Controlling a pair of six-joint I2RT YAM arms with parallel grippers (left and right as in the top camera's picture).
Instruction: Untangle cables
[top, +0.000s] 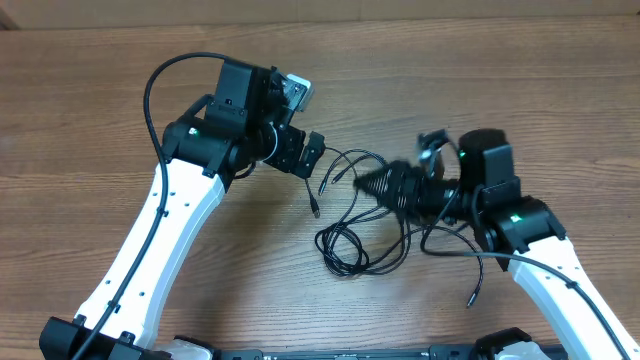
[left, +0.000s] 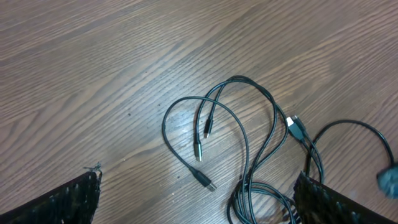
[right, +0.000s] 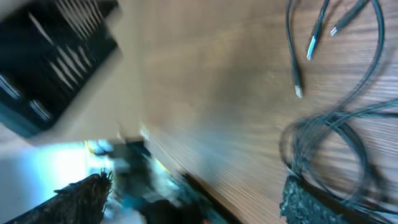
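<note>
At the centre of the overhead frame, cables (top: 355, 230): thin black cords looped over one another on the table (top: 100, 90), coiled tightest at lower centre, loose ends fanning up and to the left. In the left wrist view, the same cables (left: 272, 134) across the middle and lower right, with three plugs (left: 198, 151) close together near centre (at least one silver-tipped). One more end trailing off to the lower right of the overhead frame, beside the right arm (top: 560, 270). Just upper left of the tangle, and apart from it, left gripper (top: 312, 158); fingers (left: 68, 202) spread wide at the lower corners of its own view, released, clamped on nothing. At the tangle's right edge, right gripper (top: 385, 185), blurred in the overhead frame; fingers (right: 305, 199) likewise parted at the lower corners of a smeared wrist view, released, with coiled cables (right: 339, 115) running close past the one at lower right. Touching that finger or not: cannot tell through the blur.
</note>
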